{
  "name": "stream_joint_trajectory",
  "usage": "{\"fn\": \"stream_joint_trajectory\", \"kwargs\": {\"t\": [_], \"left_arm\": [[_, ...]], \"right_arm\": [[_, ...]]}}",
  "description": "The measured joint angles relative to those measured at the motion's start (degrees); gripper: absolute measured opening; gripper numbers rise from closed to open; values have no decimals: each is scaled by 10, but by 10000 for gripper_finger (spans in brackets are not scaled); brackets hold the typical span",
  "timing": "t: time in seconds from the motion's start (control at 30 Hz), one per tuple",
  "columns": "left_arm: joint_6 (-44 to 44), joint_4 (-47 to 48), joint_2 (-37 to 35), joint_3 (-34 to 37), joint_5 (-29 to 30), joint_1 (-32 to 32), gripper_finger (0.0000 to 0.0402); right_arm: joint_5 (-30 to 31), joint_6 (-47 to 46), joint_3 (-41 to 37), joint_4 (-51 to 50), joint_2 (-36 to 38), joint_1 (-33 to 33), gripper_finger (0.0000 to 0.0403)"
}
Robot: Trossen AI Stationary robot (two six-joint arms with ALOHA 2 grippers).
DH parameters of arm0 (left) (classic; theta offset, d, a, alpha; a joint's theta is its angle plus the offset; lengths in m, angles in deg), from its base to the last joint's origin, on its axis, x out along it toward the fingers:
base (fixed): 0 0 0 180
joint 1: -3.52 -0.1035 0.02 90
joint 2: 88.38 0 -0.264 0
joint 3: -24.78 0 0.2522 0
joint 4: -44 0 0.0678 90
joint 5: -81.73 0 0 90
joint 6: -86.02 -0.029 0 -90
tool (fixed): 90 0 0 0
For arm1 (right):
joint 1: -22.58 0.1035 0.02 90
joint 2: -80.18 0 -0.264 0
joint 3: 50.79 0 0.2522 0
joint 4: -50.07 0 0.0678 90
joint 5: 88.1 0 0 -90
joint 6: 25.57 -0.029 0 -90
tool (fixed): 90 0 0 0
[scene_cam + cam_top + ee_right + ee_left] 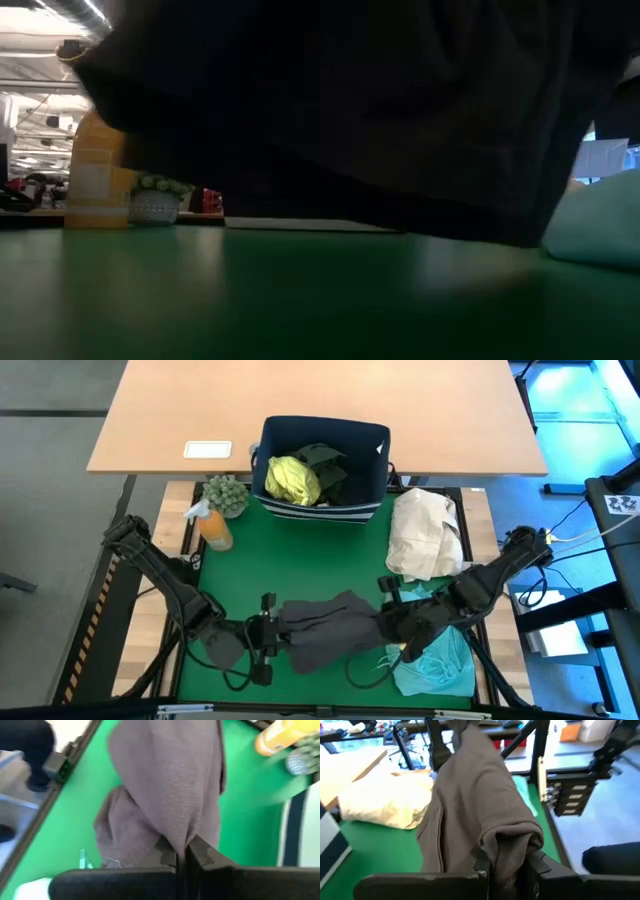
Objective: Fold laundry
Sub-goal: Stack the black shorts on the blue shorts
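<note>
Green mat [300, 575]: grey garment [330, 628] stretched, bunched, between clamping left hand [270, 637], right hand [393, 622].

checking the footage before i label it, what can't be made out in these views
- Low view: the raised grey garment fills most of the picture, hiding both arms and the bin.
- High view: the dark garment in the bin lies partly under the yellow-green shirt; its shape is unclear.
- High view: the right arm covers part of the turquoise garment.
- Right wrist view: the orange bottle is blurred and cut by the edge.
</note>
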Motion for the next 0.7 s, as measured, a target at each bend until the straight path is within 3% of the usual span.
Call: {"fn": "stream_joint_trajectory", "kwargs": {"t": [0.3, 0.7], "left_arm": [[-52, 2, -4, -2, -84, -83, 38], [-122, -111, 2, -1, -310, -256, 38]], "right_arm": [[-25, -70, 0, 0, -6, 73, 0], [-19, -156, 0, 51, -10, 126, 2]]}}
